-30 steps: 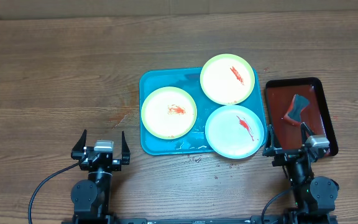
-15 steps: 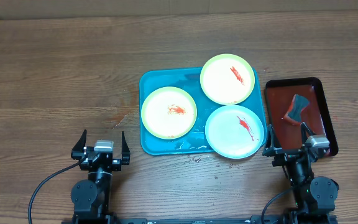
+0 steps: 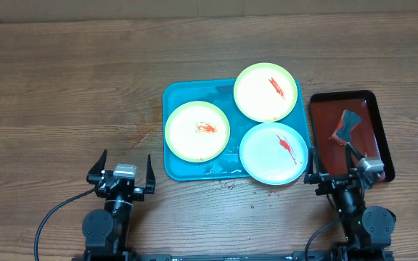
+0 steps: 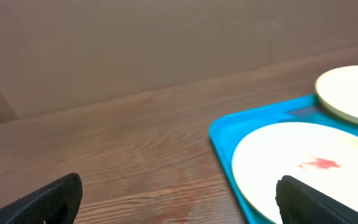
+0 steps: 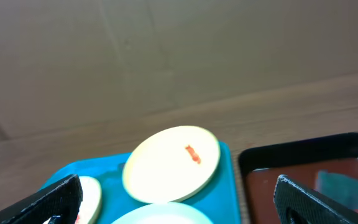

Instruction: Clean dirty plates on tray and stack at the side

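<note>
3 sauce-smeared plates (image 3: 197, 130) sit on the turquoise tray (image 3: 173, 164), none stacked yet; the pale blue plate (image 3: 274, 154) overhangs its near right rim; the left gripper (image 3: 125, 162) and right gripper (image 3: 332, 165) hover at the table's near edge, fingers spread, holding nothing; pressing that overhanging plate could tip it off the wet-looking tray.

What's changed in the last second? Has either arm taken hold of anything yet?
Very little. The left gripper edged slightly toward the turquoise tray, and the right gripper barely shifted. Both are open and hold nothing. The plates, still smeared red, the turquoise tray and the dark red tray stayed where they were.
</note>
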Robot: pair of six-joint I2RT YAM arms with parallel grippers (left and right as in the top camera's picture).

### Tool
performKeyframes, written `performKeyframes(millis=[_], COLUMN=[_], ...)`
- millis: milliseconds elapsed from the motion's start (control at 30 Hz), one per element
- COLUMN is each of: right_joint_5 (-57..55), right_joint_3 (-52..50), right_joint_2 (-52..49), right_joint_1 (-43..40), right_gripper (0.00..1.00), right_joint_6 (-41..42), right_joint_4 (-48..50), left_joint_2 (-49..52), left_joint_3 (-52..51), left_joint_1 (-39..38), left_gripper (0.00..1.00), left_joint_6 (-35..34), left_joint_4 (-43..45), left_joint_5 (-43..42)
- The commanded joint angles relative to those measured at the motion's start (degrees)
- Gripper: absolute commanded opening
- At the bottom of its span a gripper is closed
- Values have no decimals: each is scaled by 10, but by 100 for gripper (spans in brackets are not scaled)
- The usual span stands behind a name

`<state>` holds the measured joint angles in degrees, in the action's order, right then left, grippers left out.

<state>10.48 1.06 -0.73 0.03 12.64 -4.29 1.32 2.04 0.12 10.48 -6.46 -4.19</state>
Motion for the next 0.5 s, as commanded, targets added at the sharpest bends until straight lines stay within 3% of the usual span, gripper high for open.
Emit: performKeyframes(millis=[0, 300, 467], right_joint_5=[47, 42, 37], right_joint_3=[22, 140, 242], right_joint_2=[6, -38, -134], right_joint_1=[3, 2, 2], right_gripper=[100, 100, 100], right_joint_6=[11, 10, 9], right_joint_4=[-27, -114, -167], left_joint_2=[34, 244, 407], left_joint_3=[62, 222, 381], left_joint_1=[3, 3, 3], left_gripper=[100, 100, 100], left_joint_6=[-21, -49, -49], left_joint_4=[-19, -46, -145], left_joint_5=[-71, -158, -199])
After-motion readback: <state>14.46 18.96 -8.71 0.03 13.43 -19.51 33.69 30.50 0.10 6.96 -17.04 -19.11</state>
